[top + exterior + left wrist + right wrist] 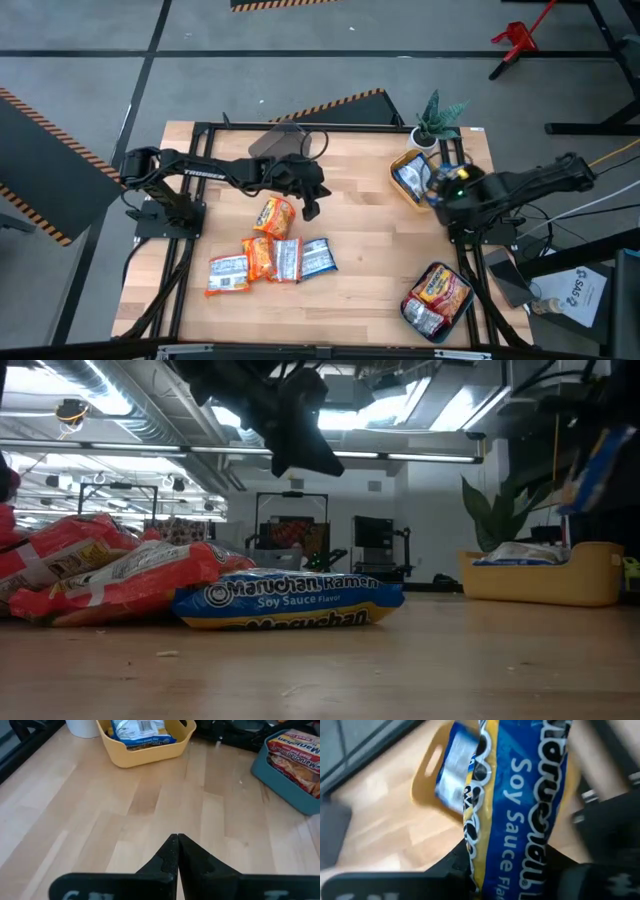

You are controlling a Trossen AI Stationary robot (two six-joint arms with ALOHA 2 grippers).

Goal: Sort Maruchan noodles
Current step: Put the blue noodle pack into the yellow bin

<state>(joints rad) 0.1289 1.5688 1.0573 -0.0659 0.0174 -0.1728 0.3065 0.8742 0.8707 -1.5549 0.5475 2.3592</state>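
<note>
Several Maruchan packets lie flat on the table near its middle: an orange one (275, 215), another orange one (258, 256), a white-red one (288, 260), a blue soy-sauce one (318, 257) (290, 605) and one more (228, 272). My left gripper (310, 205) (177, 840) hovers shut and empty just beyond them. My right gripper (438, 186) is over the yellow container (412, 178) (427, 775), shut on a blue soy-sauce packet (520, 795). Another blue-white packet (452, 767) lies inside that container. My right gripper holds the blue soy-sauce packet by one end (487, 870), pinched between the two fingers. The packet reaches out past the fingertips, lifted clear above the yellow container. The fingers themselves hide the exact place of contact.
A teal container (438, 296) (287, 775) with red-orange packets stands at the near right corner. A small potted plant (440, 118) and a grey container (282, 140) are at the far edge. Bare wood lies between the packet pile and both containers.
</note>
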